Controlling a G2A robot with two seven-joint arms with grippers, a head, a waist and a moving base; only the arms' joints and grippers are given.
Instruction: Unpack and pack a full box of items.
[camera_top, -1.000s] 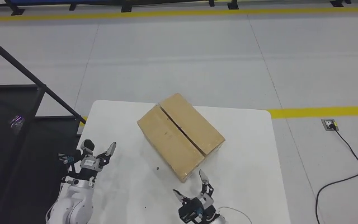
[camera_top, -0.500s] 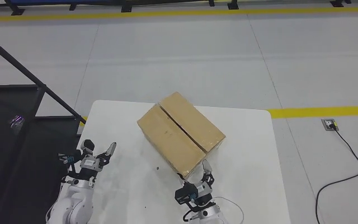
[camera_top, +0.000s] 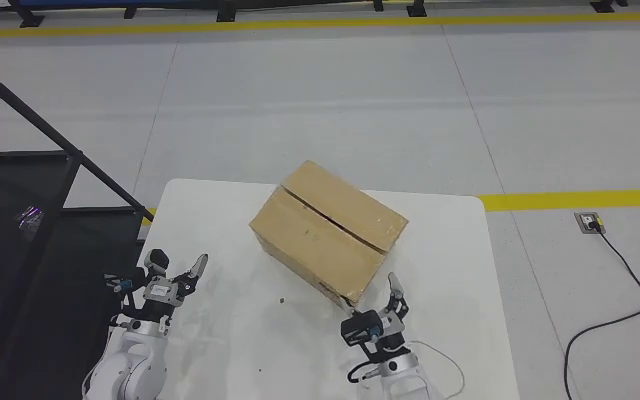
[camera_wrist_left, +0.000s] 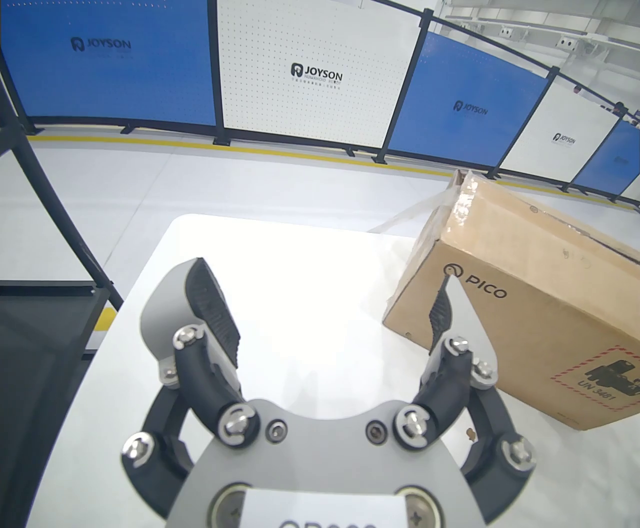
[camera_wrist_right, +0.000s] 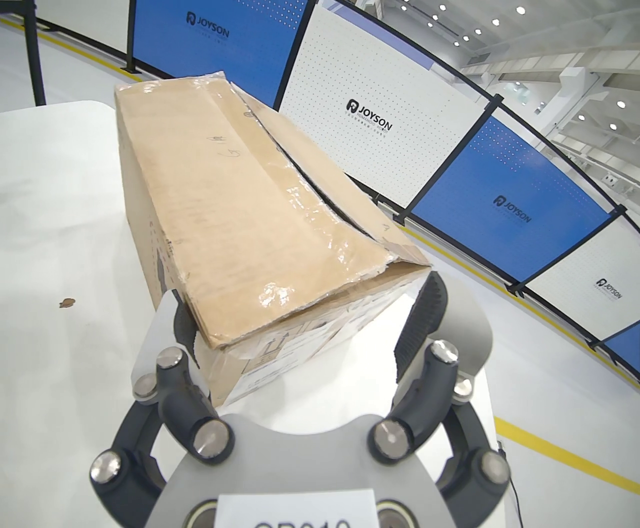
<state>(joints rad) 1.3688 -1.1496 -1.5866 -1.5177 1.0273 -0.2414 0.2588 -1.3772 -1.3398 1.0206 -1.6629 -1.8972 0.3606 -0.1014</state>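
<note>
A closed brown cardboard box (camera_top: 328, 232) with a taped seam stands askew on the white table (camera_top: 230, 330). My right gripper (camera_top: 375, 305) is open at the box's near corner. In the right wrist view that crumpled corner of the box (camera_wrist_right: 225, 210) pokes between the spread fingers of the right gripper (camera_wrist_right: 305, 320), and one finger (camera_wrist_right: 175, 325) lies against the cardboard. My left gripper (camera_top: 175, 272) hovers open near the table's left edge, well apart from the box. The left wrist view has the left gripper (camera_wrist_left: 330, 320) holding nothing, with the box (camera_wrist_left: 530, 320) off to one side.
A small brown speck (camera_top: 283, 299) lies on the table in front of the box. A thin white cable (camera_top: 440, 360) curls beside the right arm. A black metal frame (camera_top: 60, 190) stands off the table's left side.
The right gripper has moved rightward and forward along the box's near corner. The box has turned, its near corner swinging right and away. The left arm has stayed still.
</note>
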